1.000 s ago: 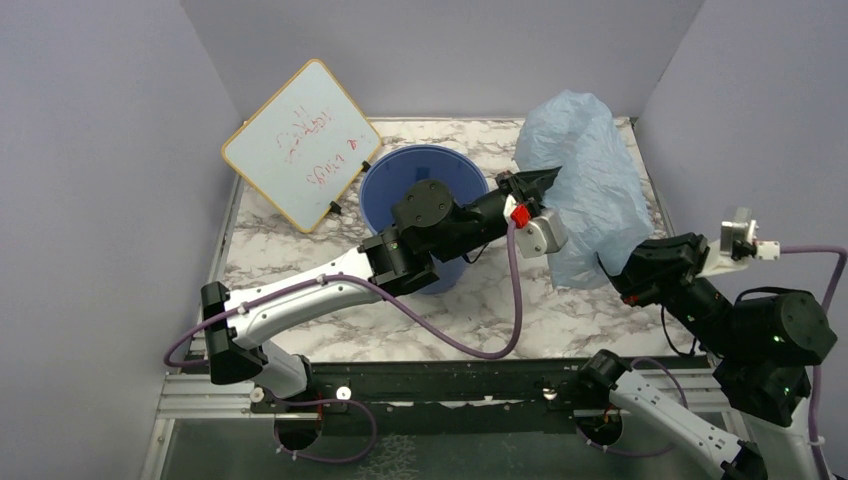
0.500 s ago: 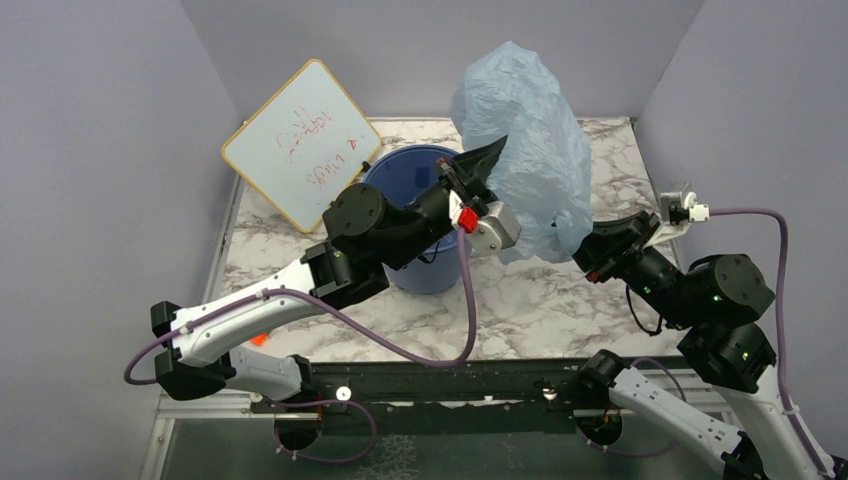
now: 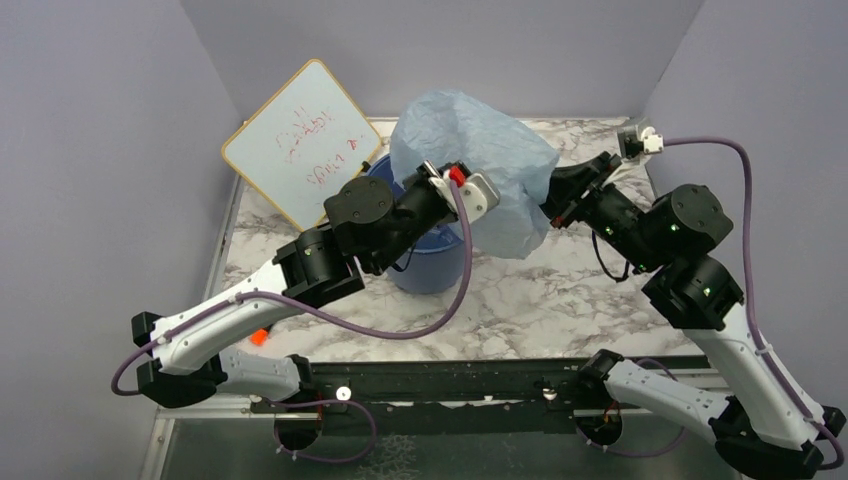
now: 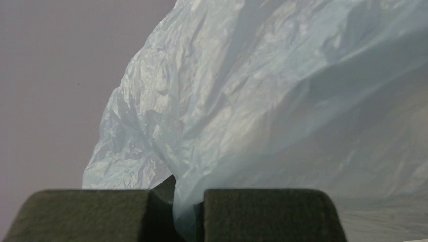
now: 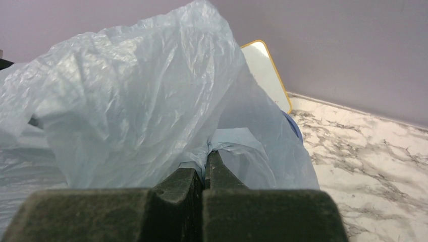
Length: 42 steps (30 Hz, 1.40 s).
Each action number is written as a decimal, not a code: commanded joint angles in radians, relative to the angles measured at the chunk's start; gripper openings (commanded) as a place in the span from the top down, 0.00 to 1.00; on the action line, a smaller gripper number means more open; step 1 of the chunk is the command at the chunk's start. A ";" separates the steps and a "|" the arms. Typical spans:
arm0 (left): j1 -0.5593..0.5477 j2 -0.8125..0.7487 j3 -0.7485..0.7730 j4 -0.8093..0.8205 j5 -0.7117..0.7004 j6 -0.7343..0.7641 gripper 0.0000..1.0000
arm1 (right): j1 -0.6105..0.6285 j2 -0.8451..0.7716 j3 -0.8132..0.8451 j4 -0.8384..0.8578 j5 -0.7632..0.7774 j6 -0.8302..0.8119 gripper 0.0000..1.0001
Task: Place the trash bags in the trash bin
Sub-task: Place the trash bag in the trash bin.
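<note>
The left end effector [image 4: 177,214] sits along the bottom edge of the view. Its two dark, flat-topped fingers [image 4: 91,214] are drawn together on a narrow fold of the trash bag [image 4: 262,101], which is pinched in the slit between them. Above the end effector, the thin light-blue plastic rises and billows out, filling the middle and the whole right side. It is crinkled and glossy, with a darker, shadowed hollow above the right finger. Above the left finger and beyond the bag's ragged edge is only a plain grey-lilac wall [image 4: 55,75].
</note>
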 commanded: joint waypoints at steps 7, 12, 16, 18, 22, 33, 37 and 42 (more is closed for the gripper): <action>0.229 -0.058 -0.032 -0.115 0.046 -0.228 1.00 | 0.003 0.163 0.163 0.052 -0.044 -0.045 0.99; 0.348 -0.076 -0.115 -0.091 0.202 -0.318 1.00 | 0.003 0.229 0.235 0.047 -0.086 -0.050 0.99; 0.437 -0.074 -0.154 -0.090 0.350 -0.408 1.00 | 0.003 0.255 0.264 0.036 -0.084 -0.059 0.99; 0.474 -0.074 -0.186 -0.074 0.407 -0.452 1.00 | 0.003 0.261 0.266 0.034 -0.085 -0.060 0.99; 0.537 -0.066 -0.228 -0.075 0.491 -0.542 1.00 | 0.003 0.275 0.260 0.034 -0.081 -0.059 0.99; 0.636 -0.060 -0.411 0.090 0.713 -0.706 1.00 | 0.003 0.360 0.293 0.050 -0.145 -0.027 0.99; 0.637 -0.069 -0.479 0.145 0.696 -0.759 1.00 | 0.003 0.392 0.279 0.078 -0.189 0.005 0.99; 0.638 -0.076 -0.426 0.028 0.623 -0.798 0.94 | 0.003 0.438 0.282 0.057 -0.167 0.018 0.99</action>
